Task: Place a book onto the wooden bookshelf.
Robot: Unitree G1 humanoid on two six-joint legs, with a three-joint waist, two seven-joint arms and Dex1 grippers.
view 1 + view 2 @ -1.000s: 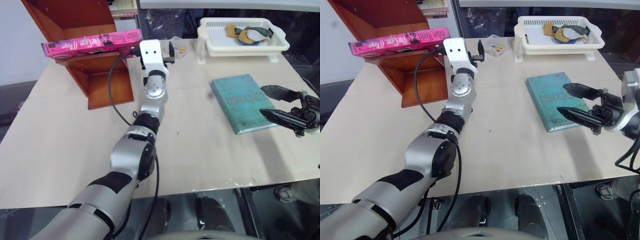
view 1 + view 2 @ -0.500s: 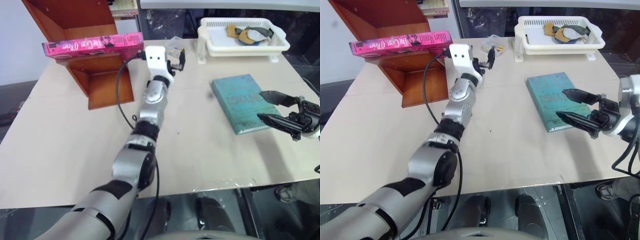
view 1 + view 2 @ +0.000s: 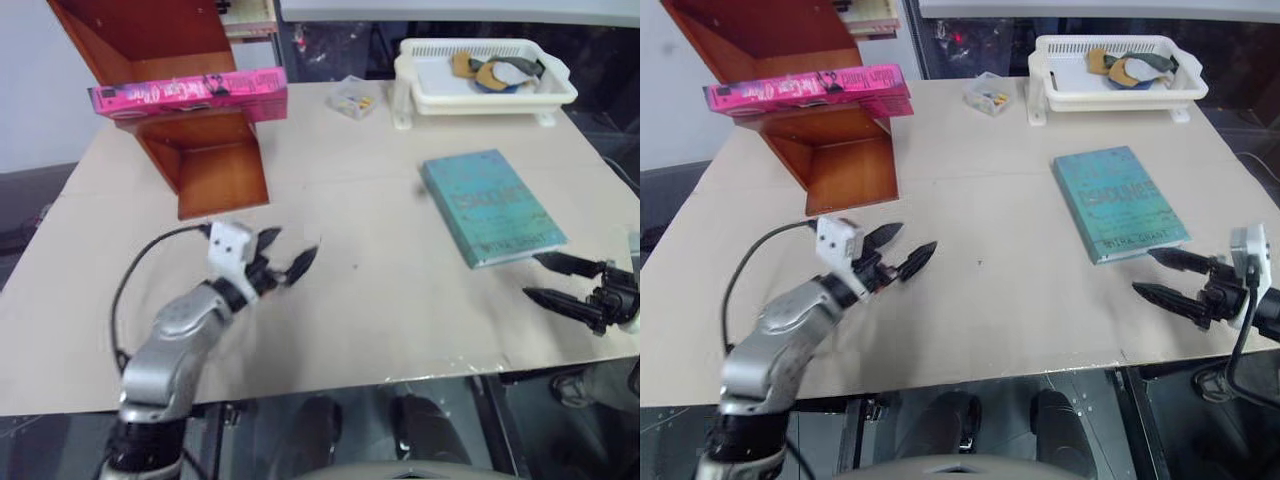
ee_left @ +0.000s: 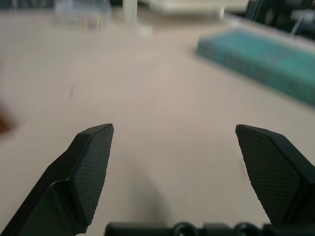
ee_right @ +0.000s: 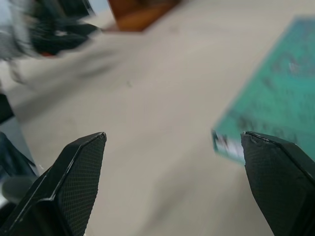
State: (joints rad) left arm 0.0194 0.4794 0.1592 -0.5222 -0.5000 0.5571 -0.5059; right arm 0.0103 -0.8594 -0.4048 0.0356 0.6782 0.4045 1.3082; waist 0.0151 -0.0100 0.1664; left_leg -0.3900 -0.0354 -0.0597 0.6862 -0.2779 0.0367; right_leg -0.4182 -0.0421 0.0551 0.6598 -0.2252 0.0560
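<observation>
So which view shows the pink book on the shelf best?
The right eye view: the pink book lies flat across the wooden shelf, its full length readable. The left eye view shows the same. In the wrist views I can't make it out.

I have drawn my left gripper (image 3: 283, 255) away from the book (image 3: 188, 92) on the shelf (image 3: 190, 150), back toward my near left edge of the table (image 3: 380, 300), where it hangs low with fingers spread and nothing in them. My right gripper (image 3: 556, 280) has sunk and slid off the teal book (image 3: 490, 204) to just past its near corner, jaws apart.
</observation>
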